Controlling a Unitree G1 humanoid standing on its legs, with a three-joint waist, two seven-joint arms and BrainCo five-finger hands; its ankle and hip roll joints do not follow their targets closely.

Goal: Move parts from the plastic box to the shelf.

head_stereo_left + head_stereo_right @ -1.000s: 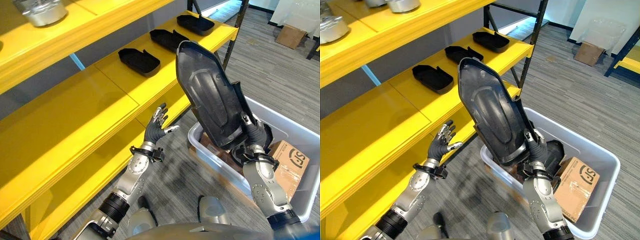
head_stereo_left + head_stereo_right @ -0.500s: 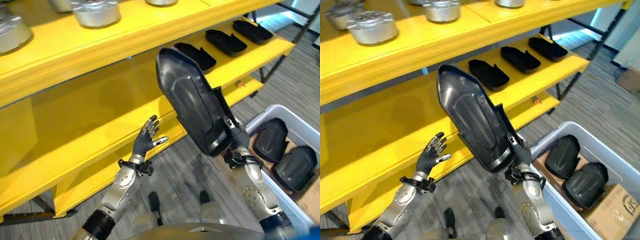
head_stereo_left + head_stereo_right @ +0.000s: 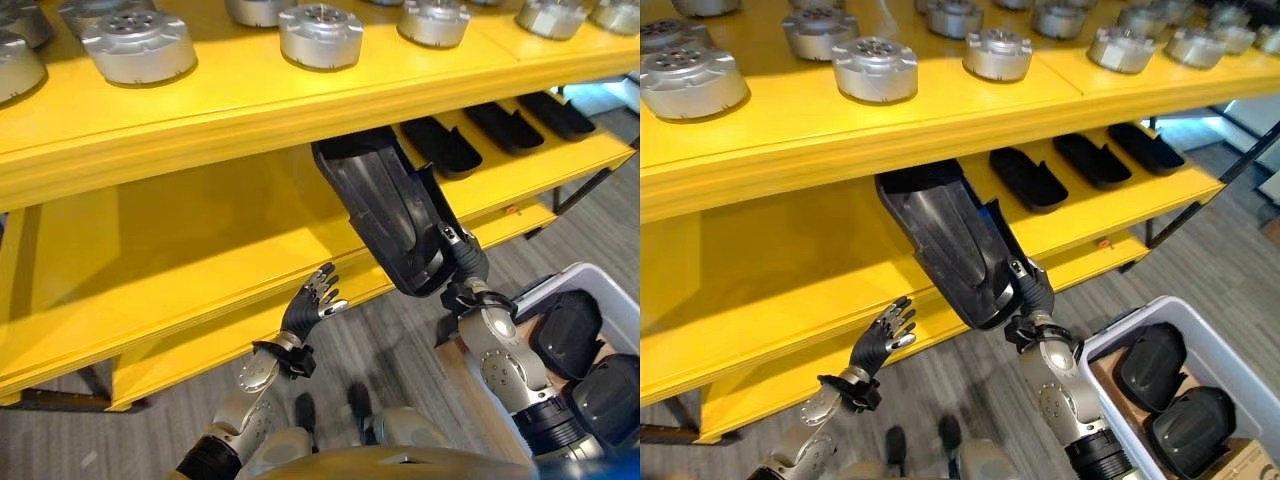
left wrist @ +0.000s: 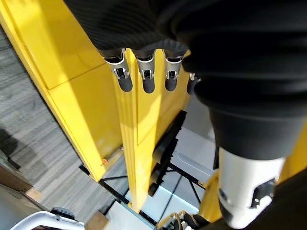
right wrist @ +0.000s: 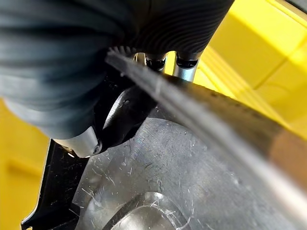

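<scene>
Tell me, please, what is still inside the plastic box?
The plastic box holds at least two dark moulded parts and, at its lower corner, a bit of cardboard. The picture's edge cuts off the rest, and whatever lies beneath the parts is covered.

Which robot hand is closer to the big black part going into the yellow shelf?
The right hand: it grips the lower end of the big black part. The left hand is open, lower down and to the left, apart from it.

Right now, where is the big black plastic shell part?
The big black plastic shell part is gripped by the right hand, its top under the upper yellow shelf, left of three black trays.
</scene>
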